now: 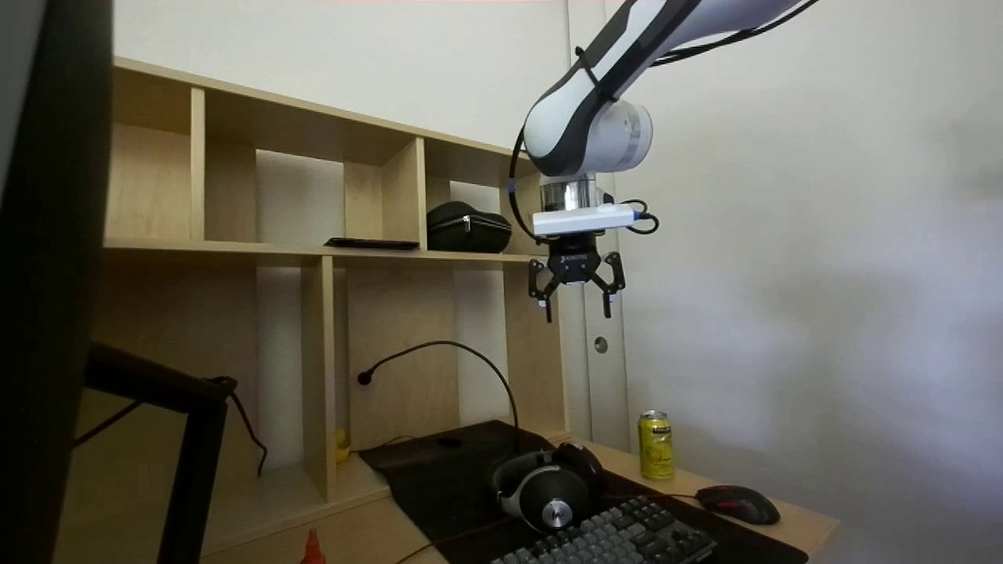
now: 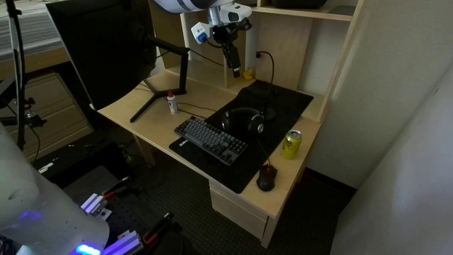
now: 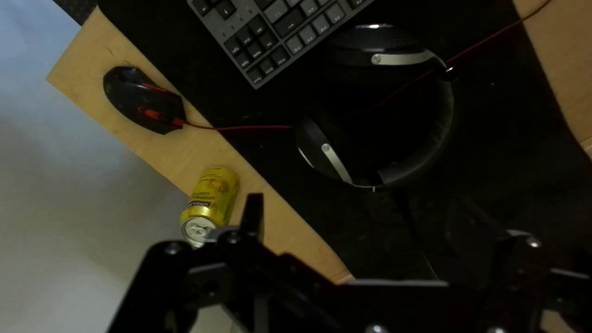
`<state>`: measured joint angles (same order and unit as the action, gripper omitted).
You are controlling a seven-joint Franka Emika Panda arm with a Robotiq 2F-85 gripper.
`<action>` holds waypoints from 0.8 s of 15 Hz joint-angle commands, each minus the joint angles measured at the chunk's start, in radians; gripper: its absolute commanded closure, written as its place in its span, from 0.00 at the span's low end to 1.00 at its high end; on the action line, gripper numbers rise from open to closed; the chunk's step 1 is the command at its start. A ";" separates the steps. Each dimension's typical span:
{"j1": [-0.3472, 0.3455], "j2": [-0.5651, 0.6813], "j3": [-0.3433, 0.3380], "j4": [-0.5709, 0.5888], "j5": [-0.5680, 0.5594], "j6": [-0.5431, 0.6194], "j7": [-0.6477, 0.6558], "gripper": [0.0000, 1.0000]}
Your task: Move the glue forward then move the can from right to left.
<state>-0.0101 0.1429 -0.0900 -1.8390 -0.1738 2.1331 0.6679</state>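
The glue [image 2: 172, 104], a small white bottle with a red pointed cap, stands upright on the desk beside the monitor stand's foot. In an exterior view only its orange-red tip [image 1: 313, 550] shows at the bottom edge; it is out of the wrist view. The yellow-green can [image 1: 656, 446] stands upright near the desk's side edge, behind the mouse; it also shows in an exterior view [image 2: 292, 144] and the wrist view [image 3: 213, 192]. My gripper [image 1: 578, 313] is open and empty, high above the desk, pointing down. In the wrist view its fingers [image 3: 356, 203] are spread wide, the can left of them.
Black headphones [image 2: 255, 124], a keyboard [image 2: 211, 139] and a thin gooseneck microphone [image 2: 272, 65] stand on a black mat [image 2: 230, 180]. A dark mouse [image 2: 267, 177] lies by the can. A large monitor [image 2: 106, 46] and a wooden shelf [image 1: 317, 376] border the desk.
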 commanded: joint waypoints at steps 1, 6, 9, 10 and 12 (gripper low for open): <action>-0.035 0.109 -0.052 0.048 -0.049 0.037 0.141 0.00; -0.142 0.237 -0.162 0.129 0.043 0.058 0.205 0.00; -0.153 0.221 -0.173 0.107 0.080 0.055 0.179 0.00; -0.164 0.228 -0.175 0.118 0.095 0.054 0.179 0.00; -0.153 0.239 -0.173 0.122 0.093 0.078 0.201 0.00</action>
<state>-0.1781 0.3707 -0.2545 -1.7141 -0.0734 2.1866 0.8524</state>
